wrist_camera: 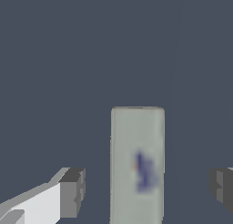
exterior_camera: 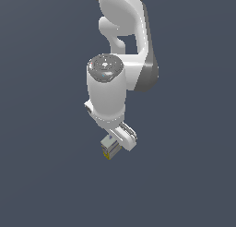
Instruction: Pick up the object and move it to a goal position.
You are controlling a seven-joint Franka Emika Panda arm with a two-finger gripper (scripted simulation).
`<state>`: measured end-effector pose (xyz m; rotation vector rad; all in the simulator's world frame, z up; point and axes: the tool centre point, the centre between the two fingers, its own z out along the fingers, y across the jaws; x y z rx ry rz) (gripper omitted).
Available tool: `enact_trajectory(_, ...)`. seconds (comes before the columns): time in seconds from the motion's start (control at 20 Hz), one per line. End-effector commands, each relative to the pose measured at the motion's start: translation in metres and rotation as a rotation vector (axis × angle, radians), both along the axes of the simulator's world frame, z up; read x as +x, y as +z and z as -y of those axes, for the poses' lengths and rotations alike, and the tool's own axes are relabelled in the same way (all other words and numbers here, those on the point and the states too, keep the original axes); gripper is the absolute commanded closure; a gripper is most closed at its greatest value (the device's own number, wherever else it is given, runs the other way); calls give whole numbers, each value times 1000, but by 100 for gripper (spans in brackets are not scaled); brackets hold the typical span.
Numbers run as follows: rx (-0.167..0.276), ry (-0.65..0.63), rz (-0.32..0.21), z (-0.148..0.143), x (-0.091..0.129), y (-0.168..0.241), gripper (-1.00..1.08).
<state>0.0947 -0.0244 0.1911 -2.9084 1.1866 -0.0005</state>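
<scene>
Object: in the exterior view the small grey-white box with yellow edges peeks out just under the arm's wrist. In the wrist view the object, bluish-purple mark up, lies between the wide-spread fingers, touching neither.

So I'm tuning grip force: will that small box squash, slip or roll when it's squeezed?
The small box looks stiff and flat-sided, so it probably won't roll. Its smooth faces might slip in a weak hold. It lies between the open gripper's fingers, with gaps either side, so an uneven close could nudge it.
</scene>
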Motion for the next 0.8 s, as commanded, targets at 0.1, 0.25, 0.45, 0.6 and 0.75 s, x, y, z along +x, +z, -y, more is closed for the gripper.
enact_trajectory(0.1, 0, -2, -1, 0, -1, -23, -92)
enact_trajectory(0.25, 0, -3, -1, 0, -1, -35, -92)
enact_trajectory(0.45, 0, -4, 0, 0, 0, -40, -92)
enact_trajectory(0.6, 0, -4, 0, 0, 1, -39, -92)
enact_trajectory(0.75, 0, -4, 0, 0, 1, -39, 108)
